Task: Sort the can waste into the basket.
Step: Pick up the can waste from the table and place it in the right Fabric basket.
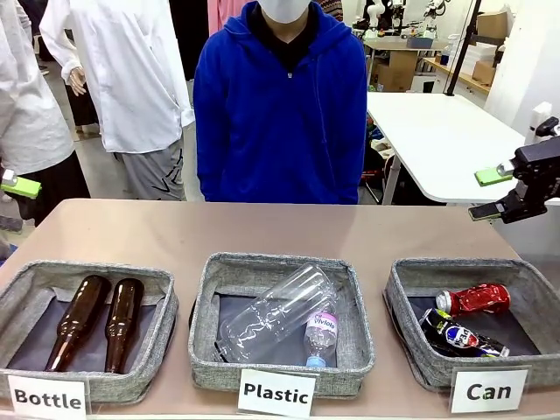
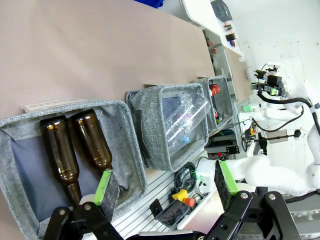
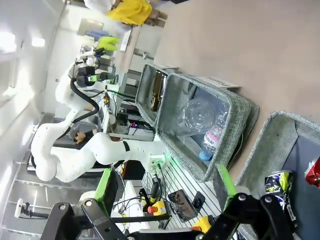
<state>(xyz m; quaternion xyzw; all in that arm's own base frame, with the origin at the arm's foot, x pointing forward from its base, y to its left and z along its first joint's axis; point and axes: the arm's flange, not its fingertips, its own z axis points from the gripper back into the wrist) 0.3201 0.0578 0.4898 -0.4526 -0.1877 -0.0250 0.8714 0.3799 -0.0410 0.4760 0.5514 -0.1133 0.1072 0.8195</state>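
Both crushed cans lie inside the basket (image 1: 411, 302) carded "Can", at the right end of the tabletop (image 1: 175, 232). The red can (image 1: 473, 300) rests toward the far side, and the dark can (image 1: 462, 335) with blue, white and green print lies just in front of it, the two touching or nearly so. The right hand (image 1: 492, 191) hangs above and behind that basket, fingers spread and holding nothing. The left hand (image 2: 165, 192) is also spread wide and empty, raised over the basket of two brown bottles (image 2: 75, 150). The middle basket (image 1: 280, 367) holds clear plastic bottles (image 1: 280, 311). A person in a blue hoodie (image 1: 280, 114) stands at the far side.
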